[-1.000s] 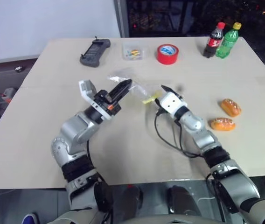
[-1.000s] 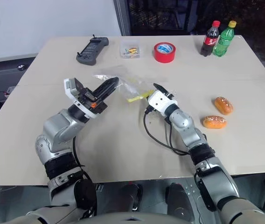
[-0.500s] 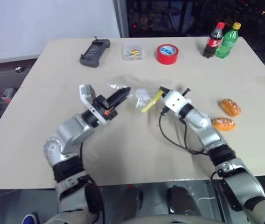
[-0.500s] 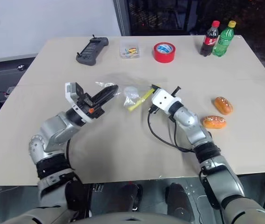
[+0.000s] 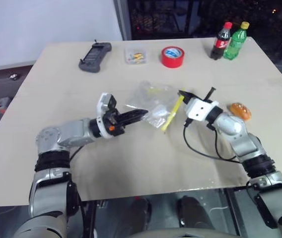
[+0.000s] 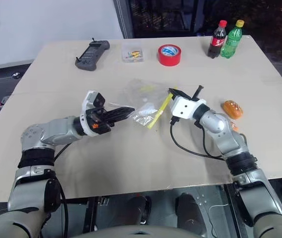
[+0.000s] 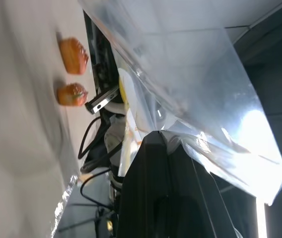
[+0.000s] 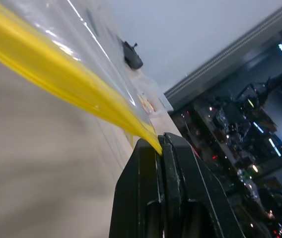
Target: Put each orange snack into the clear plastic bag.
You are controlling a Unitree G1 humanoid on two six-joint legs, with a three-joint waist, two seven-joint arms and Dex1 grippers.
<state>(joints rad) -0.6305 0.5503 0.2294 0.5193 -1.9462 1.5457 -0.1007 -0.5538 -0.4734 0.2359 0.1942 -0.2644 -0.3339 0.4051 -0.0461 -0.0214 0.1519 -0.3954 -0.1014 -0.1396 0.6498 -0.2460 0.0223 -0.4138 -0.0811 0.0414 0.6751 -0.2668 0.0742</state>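
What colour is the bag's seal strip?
Yellow; the seal strip shows best in the right wrist view.

- The right gripper (image 6: 173,92) now sits further toward the robot's right and closer to the nearer orange snack (image 6: 232,108); its fingers (image 8: 167,148), apart 1 second ago, are now pinched together on the yellow seal strip (image 6: 160,110).
- The left gripper (image 6: 129,110) now points level across the table toward the right arm, lower than before, where it earlier angled up and away.
- The clear plastic bag (image 6: 146,101), bunched between the 2 grippers before, is now stretched wider between them, its yellow strip hanging steeply instead of lying nearly flat.
- The whole head view has shifted, so the camera has moved.
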